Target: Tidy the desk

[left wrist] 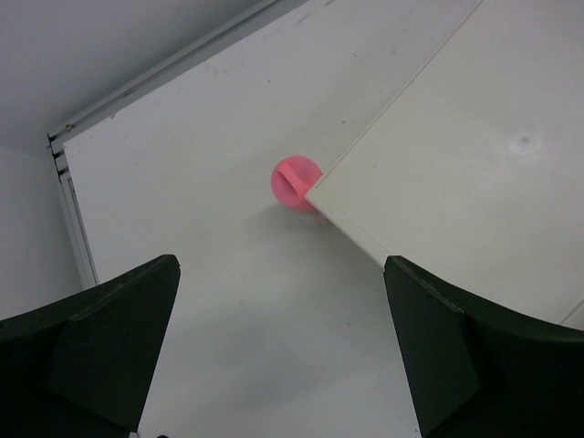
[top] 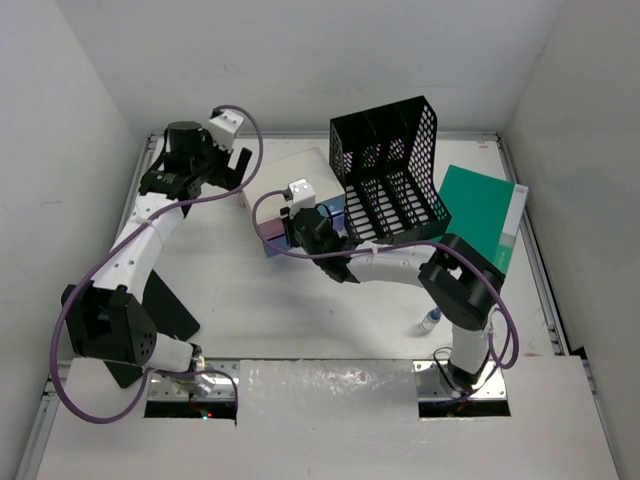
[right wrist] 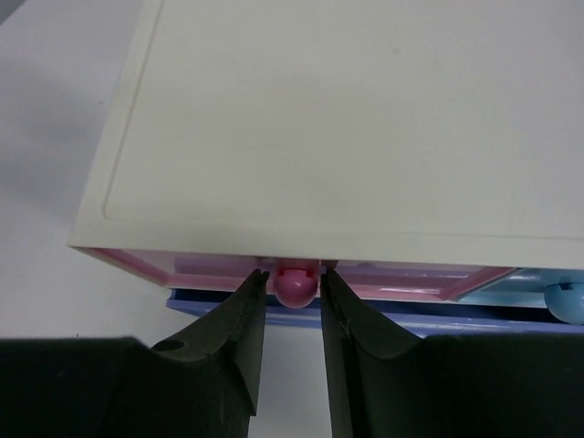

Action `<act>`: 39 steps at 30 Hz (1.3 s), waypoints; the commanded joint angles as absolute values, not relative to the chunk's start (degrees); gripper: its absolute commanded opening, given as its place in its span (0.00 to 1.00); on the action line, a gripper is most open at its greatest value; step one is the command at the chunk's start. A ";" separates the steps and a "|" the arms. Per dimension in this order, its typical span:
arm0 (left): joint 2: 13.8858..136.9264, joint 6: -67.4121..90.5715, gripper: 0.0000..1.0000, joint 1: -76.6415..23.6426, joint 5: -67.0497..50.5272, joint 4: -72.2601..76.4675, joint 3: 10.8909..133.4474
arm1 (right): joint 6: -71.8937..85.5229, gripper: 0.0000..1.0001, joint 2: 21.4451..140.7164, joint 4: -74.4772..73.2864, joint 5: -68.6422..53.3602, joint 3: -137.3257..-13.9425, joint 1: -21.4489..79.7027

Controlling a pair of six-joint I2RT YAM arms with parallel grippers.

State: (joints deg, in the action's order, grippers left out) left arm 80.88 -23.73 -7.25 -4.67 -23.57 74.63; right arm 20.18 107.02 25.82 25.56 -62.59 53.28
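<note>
**Bench.** The bench (top: 250, 300) is the white surface that fills the floor of the walled cell and carries every item listed below.

**Left side.** A black wedge-shaped stand (top: 170, 300) lies beside the left arm, apart from the other items. The left tool (left wrist: 280, 274) hovers at the far left of the bench with its fingers spread wide and nothing between them. It points down at a pink ball-shaped item (left wrist: 297, 184), which sits on the bench and touches the corner of the drawer box (right wrist: 347, 119). This pose is judged to be an approach for picking up a loose item.

**Centre.** The drawer box has a plain cream top. The right tool (right wrist: 294, 301) meets its front face, with one finger on each side of the pink knob (right wrist: 296, 285) of the pink drawer (right wrist: 201, 265). The fingers sit very close to the knob. The wrist view does not settle whether they pinch it or only flank it. This placement is judged to suit moving the drawer by its knob. A blue knob (right wrist: 566, 301) shows at the right edge of the same face.

**Right side.** A black mesh file organiser (top: 390, 170) stands just beside the box. Next to it lies a green folder (top: 480, 215). A small bottle (top: 430, 320) lies near the base of the right arm.

**Markings.** No brand, label or writing is legible on any item.
</note>
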 commanded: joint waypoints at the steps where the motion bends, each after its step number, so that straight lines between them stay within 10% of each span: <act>1: 79.98 -24.08 0.94 -6.42 -4.92 -21.01 74.88 | 23.11 0.29 107.75 25.23 28.56 -66.09 53.17; 10: 80.51 -24.52 0.94 -6.15 -5.54 -20.21 73.83 | 22.94 0.26 109.07 25.05 29.79 -67.23 53.17; 19: 80.68 -24.70 0.94 -5.36 -5.80 -20.65 74.27 | 23.38 0.00 109.08 24.52 29.45 -66.54 53.17; 39: 95.95 -24.70 0.94 -1.85 -5.44 -17.58 82.34 | 21.98 0.02 86.23 17.76 27.52 -43.25 62.49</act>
State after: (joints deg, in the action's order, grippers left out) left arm 92.60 -24.62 -2.52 -5.04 -21.15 77.21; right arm 22.70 89.62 19.97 28.12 -44.47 60.88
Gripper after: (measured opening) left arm 0.944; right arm 0.135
